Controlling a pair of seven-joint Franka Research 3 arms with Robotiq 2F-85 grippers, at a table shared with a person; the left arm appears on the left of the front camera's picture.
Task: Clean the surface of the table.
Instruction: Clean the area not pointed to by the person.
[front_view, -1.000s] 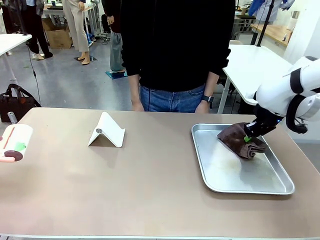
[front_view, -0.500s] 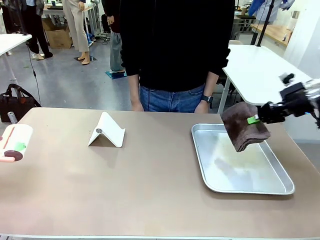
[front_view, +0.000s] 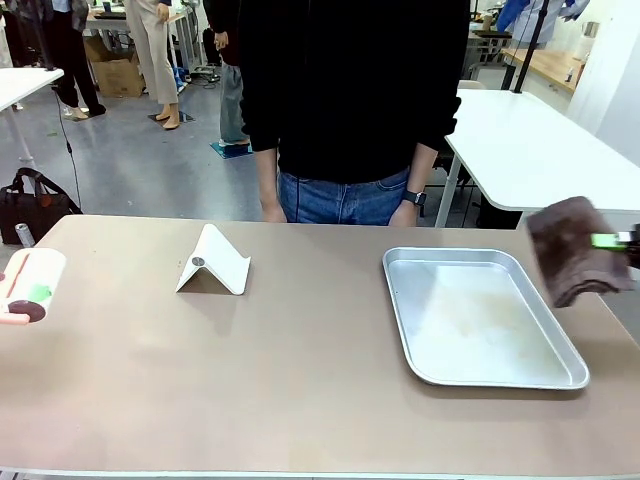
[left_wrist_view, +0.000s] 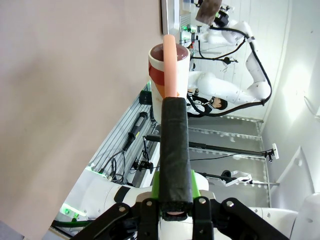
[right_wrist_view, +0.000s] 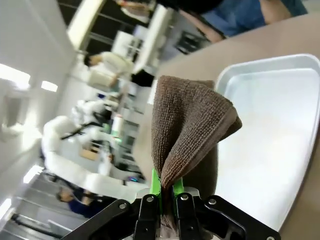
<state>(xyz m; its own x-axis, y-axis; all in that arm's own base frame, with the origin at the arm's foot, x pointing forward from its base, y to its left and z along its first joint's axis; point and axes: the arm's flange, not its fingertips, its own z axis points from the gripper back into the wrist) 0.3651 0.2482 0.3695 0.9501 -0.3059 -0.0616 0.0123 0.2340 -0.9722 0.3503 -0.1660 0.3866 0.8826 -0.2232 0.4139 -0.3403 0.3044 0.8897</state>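
The taupe table (front_view: 250, 370) spreads across the front view. My right gripper (front_view: 612, 240) is shut on a folded brown cloth (front_view: 572, 252) that hangs in the air past the tray's right rim, at the picture's right edge. In the right wrist view the cloth (right_wrist_view: 187, 130) rises from between the green pads of that gripper (right_wrist_view: 167, 192). My left gripper (left_wrist_view: 175, 192) is shut on the black handle of a lint roller (left_wrist_view: 170, 65). The roller (front_view: 30, 285) is held in the air at the table's far left edge.
A shiny metal tray (front_view: 400, 300) rests on the right half of the table, with nothing inside. A white folded stand (front_view: 213, 262) stands left of the middle. A person in black (front_view: 350, 100) stands at the far edge, hands hanging down.
My right gripper has lifted the brown cloth out of the tray and swung it up and to the right, beyond the tray. The roller on the left has stayed put.
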